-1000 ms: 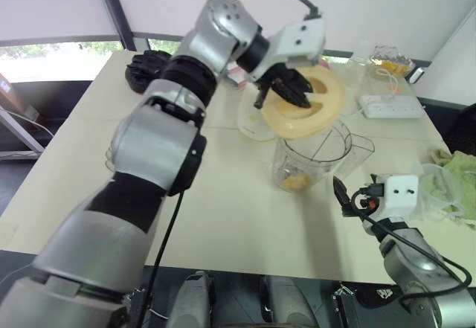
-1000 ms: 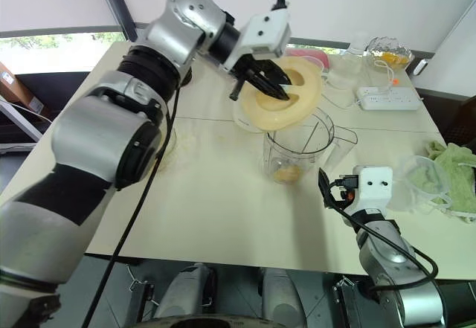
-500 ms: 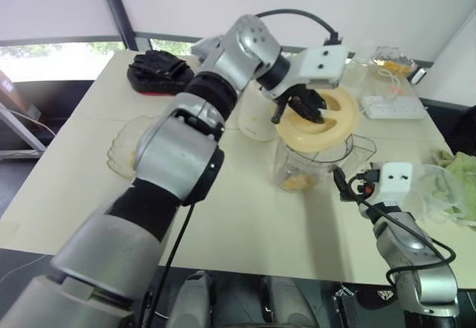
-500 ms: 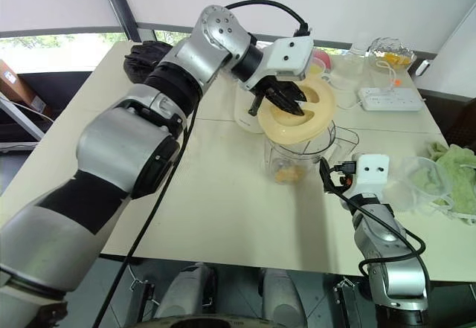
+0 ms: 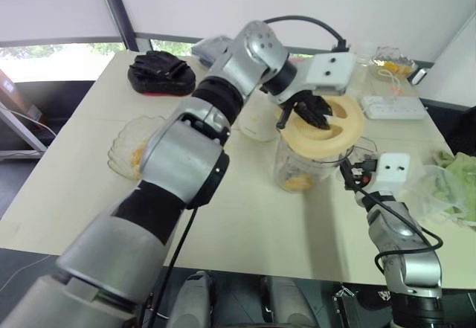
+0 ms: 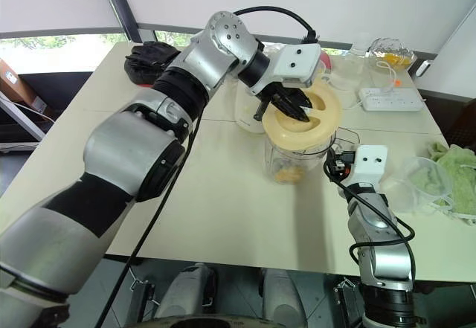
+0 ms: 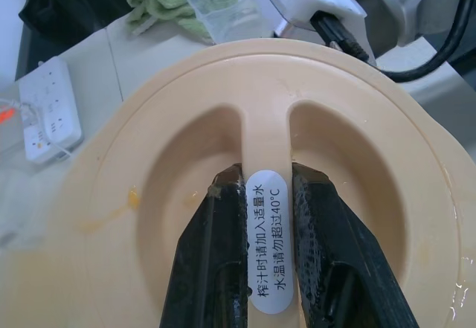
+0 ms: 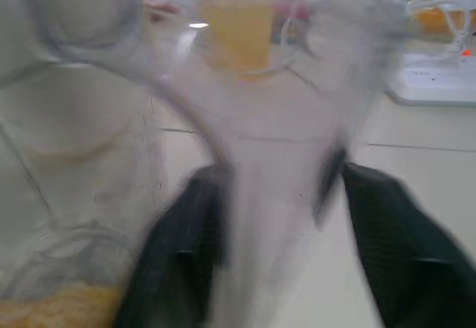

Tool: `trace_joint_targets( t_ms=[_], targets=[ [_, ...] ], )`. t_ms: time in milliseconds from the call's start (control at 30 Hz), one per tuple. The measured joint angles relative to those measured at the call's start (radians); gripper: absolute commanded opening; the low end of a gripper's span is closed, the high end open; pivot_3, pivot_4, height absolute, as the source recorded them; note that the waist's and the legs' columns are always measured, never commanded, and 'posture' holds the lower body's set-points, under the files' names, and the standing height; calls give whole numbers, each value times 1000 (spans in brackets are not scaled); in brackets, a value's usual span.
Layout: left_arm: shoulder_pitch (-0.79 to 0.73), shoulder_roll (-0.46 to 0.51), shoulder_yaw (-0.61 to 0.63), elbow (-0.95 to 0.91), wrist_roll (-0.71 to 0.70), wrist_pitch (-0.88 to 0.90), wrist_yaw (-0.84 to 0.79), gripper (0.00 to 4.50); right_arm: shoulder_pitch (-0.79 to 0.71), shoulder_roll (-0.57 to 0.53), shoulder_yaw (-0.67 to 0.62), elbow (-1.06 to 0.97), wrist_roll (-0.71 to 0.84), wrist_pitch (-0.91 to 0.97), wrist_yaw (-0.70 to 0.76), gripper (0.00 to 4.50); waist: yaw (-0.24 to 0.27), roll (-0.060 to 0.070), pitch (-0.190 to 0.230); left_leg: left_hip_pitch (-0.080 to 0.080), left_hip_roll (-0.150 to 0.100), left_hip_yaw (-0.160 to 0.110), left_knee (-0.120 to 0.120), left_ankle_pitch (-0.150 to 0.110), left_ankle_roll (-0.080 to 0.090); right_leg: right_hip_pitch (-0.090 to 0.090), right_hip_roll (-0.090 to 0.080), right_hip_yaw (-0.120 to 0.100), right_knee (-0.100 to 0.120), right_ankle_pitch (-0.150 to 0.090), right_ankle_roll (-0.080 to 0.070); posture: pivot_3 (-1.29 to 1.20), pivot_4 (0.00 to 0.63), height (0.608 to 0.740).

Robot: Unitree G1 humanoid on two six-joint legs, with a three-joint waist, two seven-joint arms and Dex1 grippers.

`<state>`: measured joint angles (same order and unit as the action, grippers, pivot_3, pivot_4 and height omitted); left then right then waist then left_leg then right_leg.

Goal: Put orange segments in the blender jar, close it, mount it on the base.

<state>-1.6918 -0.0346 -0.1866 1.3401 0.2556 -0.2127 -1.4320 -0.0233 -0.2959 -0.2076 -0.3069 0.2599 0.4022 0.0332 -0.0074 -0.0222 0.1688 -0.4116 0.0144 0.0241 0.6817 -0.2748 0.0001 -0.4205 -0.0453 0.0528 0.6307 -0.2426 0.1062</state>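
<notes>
- Far left of the worktop (image 5: 67,194): a bare pale surface is seen up to the near and left edges, giving the widest open room.
- One black glove-like object (image 5: 160,73) lies near the far left edge.
- One scalloped glass bowl (image 5: 128,149) sits left of centre, some orange pieces inside; count cannot be told.
- One base (image 5: 256,122), cream-white, stands upright behind the jar, just beside it, partly hidden by the left arm.
- One blender jar (image 6: 297,161) stands upright at centre, long axis vertical, handle turned toward the robot's right. Orange segments (image 6: 285,172) are heaped at its bottom; number cannot be told.
- One pale-yellow lid (image 7: 357,164) sits over the jar mouth, slightly tilted; whether it is seated cannot be told.
- Left end effector (image 7: 266,194): fingers pressed together on the lid's central rib, pinching it from above.
- Right end effector (image 8: 279,194): two black fingers are seen either side of the jar's handle, part-way spread; contact with the clear plastic cannot be told through blur.
- Right of the jar little room is left: the right arm sits there, and a clear plastic tub (image 6: 422,183) and green cloth (image 6: 455,172) lie toward the right edge.
- Far right back: one white power strip (image 5: 390,106) and one glass bowl (image 5: 392,60) with orange contents.
</notes>
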Motion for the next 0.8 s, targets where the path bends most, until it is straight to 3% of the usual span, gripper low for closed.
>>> trace_joint_targets(
  t_ms=[33, 800],
  targets=[
    [4, -5, -8, -1, 7, -1, 3, 246, -8, 6, 2, 0, -2, -7, 1, 924, -1, 1, 0, 0, 0, 0, 0, 0, 0, 1, 0, 0, 0, 0, 0, 0, 150, 740],
    [85, -56, -32, -13, 60, 127, 66, 246, 5, 49, 5, -14, -51, -8, -9, 947, -4, 1, -2, 9, -1, -2, 1, 0, 0, 12, -1, 0, -2, -1, 0, 0, 150, 740]
  ],
)
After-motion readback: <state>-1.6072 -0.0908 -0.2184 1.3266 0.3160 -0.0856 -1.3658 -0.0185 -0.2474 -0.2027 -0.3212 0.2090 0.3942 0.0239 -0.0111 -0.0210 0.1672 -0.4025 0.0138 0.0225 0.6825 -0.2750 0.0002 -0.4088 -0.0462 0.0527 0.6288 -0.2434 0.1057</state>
